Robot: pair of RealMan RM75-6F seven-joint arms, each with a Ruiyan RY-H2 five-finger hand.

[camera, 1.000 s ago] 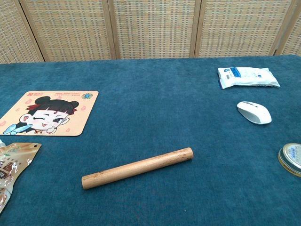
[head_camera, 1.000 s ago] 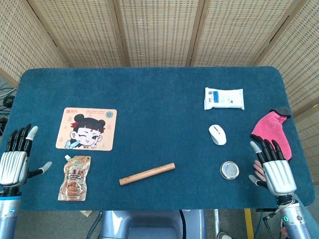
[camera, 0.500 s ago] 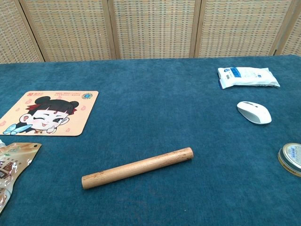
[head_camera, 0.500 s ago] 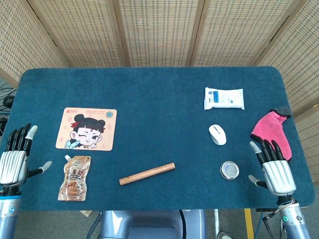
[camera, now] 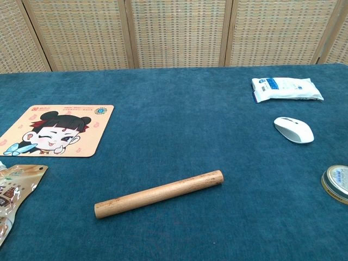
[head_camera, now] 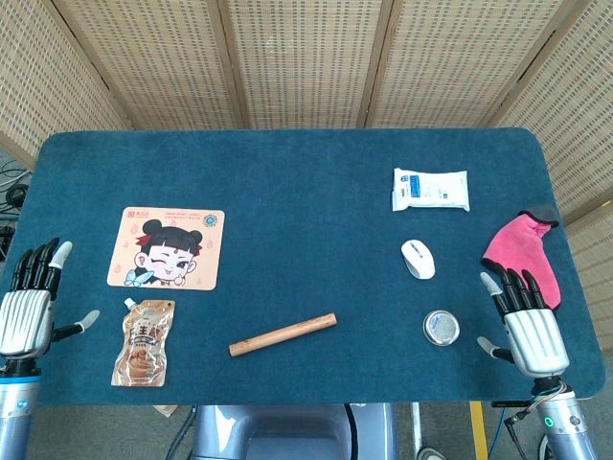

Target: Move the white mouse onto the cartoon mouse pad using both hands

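Note:
The white mouse point(head_camera: 418, 259) point(camera: 294, 130) lies on the blue cloth at the right side of the table. The cartoon mouse pad point(head_camera: 167, 248) point(camera: 54, 130), peach with a winking girl's face, lies flat at the left. My right hand point(head_camera: 527, 321) hovers at the table's front right corner, fingers spread and holding nothing, well short of the mouse. My left hand point(head_camera: 29, 307) is at the front left edge, fingers apart and empty, left of the pad. Neither hand shows in the chest view.
A wooden rod point(head_camera: 283, 334) point(camera: 159, 193) lies near the front middle. A snack pouch point(head_camera: 144, 342) sits below the pad. A round tin point(head_camera: 441, 327), a white tissue pack point(head_camera: 430, 190) and a pink glove point(head_camera: 521, 247) surround the mouse.
The right hand has stayed still near the table's corner. The left hand and all objects stay where they were.

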